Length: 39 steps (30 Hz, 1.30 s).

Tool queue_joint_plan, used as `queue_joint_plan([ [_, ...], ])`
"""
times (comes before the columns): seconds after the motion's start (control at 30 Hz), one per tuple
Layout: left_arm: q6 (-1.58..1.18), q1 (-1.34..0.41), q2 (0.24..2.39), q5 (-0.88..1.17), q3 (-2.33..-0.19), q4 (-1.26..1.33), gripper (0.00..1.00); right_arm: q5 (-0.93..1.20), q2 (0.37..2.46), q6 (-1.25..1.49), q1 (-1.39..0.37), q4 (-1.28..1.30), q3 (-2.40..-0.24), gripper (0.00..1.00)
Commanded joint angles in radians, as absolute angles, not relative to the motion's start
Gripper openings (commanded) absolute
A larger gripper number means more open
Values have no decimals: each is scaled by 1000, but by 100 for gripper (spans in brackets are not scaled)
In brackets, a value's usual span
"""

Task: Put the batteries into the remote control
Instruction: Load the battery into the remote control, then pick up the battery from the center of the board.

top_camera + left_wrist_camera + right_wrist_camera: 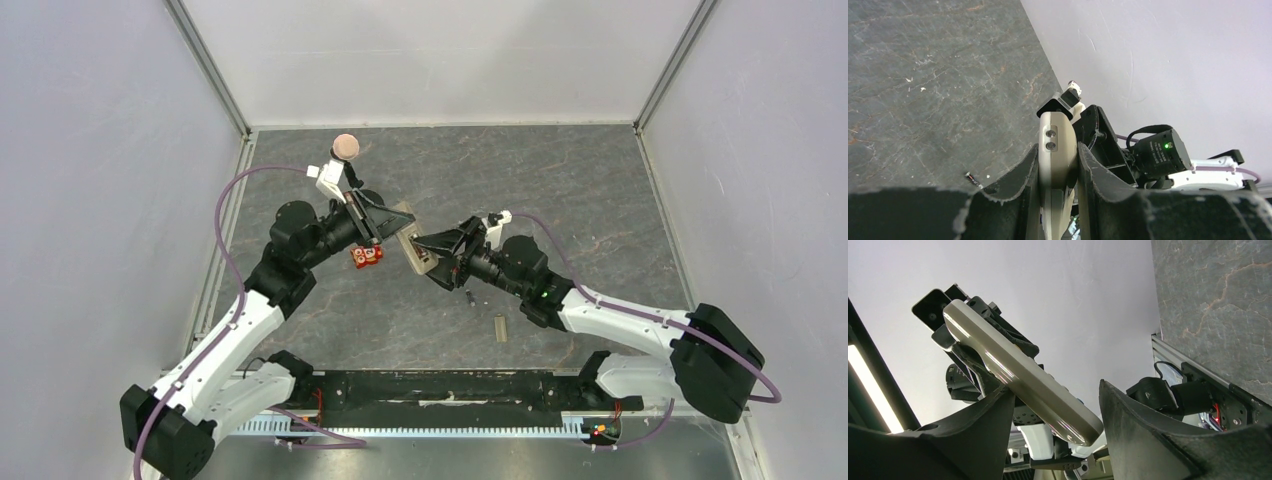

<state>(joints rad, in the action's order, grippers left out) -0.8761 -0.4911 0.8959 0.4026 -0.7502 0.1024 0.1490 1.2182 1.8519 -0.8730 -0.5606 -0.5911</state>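
Observation:
My left gripper is shut on the remote control and holds it above the table, tan back showing. In the left wrist view the remote control sits clamped between both fingers. My right gripper is open around its free end. In the right wrist view the remote control slants between the fingers of the right gripper: the left finger touches it, the right finger stands a little off. One battery lies on the table below the right gripper; the left wrist view shows this battery too.
A small red square gadget lies under the left wrist. A flat beige cover piece lies near the front, right of centre. White walls close the table on three sides, and a black rail runs along the near edge.

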Motion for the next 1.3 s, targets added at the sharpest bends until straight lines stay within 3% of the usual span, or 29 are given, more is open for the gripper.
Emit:
queue_joint_plan([
  [0.0,-1003,-482,913,462,-840,145,2,125,1211,1842,-871,-500,-578,64],
  [0.17,-998,-469,904,442,-835,121,2,115,1200,1837,-869,-504,-568,71],
  [0.33,-952,-453,899,397,-817,62,2,145,1173,1766,-845,-561,-589,88],
  [0.47,-891,-434,893,328,-802,-22,2,174,1119,1663,-804,-494,-612,92],
  [0.63,-841,-408,880,248,-786,-87,2,132,1021,1491,-745,-312,-588,86],
  [0.73,-831,-402,861,219,-771,-94,2,40,1007,1223,-709,-97,-651,82],
  [0.87,-820,-397,834,183,-754,-111,2,-109,1128,816,-708,229,-814,77],
  [0.97,-816,-396,819,166,-748,-124,2,-114,1258,656,-718,372,-879,67],
  [1.27,-827,-394,793,151,-724,-140,2,-215,1472,551,-847,453,-899,60],
])
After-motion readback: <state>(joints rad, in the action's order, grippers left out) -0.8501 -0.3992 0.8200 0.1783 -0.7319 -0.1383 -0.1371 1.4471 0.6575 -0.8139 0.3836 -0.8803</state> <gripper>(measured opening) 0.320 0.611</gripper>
